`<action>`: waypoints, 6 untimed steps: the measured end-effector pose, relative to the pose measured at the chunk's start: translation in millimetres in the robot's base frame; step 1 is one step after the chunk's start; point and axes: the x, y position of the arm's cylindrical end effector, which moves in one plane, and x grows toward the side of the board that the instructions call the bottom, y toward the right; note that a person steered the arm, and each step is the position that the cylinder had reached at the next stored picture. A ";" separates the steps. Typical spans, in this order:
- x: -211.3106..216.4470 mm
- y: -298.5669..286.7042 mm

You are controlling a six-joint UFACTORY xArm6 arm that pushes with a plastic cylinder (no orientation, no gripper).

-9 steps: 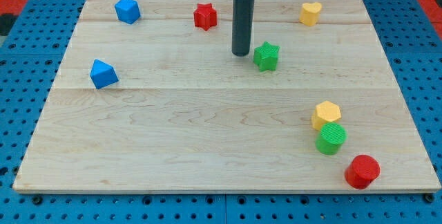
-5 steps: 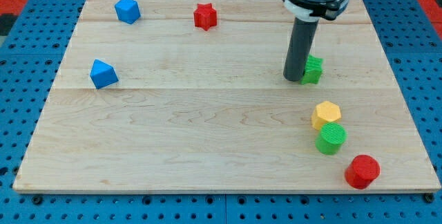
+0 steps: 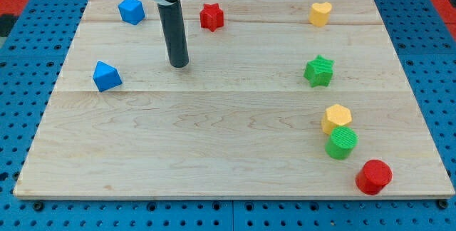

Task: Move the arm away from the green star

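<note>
The green star lies on the wooden board at the view's right, standing alone. My tip rests on the board in the upper left part, far to the left of the green star. It sits between the blue block at its left and the red star up and to its right. The tip touches no block.
A blue block lies at the top left and a yellow heart at the top right. A yellow hexagon, a green cylinder and a red cylinder cluster at the lower right.
The tip first pushed the green star to the right and down, then swept far to the left, away from the star. The star now stands free.
</note>
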 end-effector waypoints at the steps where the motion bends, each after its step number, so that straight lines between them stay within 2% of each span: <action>1: 0.6 -0.2; 3: 100.2 6.7; 4: 88.4 91.8; 6: 102.9 287.5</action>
